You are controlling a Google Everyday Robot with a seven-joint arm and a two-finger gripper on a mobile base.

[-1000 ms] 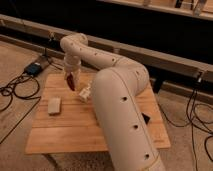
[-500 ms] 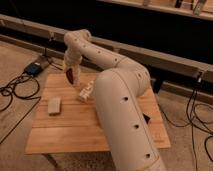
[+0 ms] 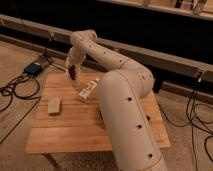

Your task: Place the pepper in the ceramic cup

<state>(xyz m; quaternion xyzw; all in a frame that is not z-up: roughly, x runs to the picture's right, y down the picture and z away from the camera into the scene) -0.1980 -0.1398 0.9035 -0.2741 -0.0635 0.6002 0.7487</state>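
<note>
My gripper [image 3: 74,70] hangs over the far left part of the wooden table [image 3: 65,135]. It is shut on the pepper [image 3: 74,73], a small dark-red elongated thing that hangs down between the fingers, above the table top. No small pale round ceramic cup is in view; the bulky arm [image 3: 125,105] hides the middle and right of the table.
A white oblong block [image 3: 87,91] lies on the table just right of and below the gripper, against the arm. A pale beige flat block [image 3: 54,105] lies at the left. Cables and a blue box [image 3: 35,67] lie on the floor at the left.
The gripper with the pepper has moved a little to the right and slightly up. The blocks on the table have not moved.
</note>
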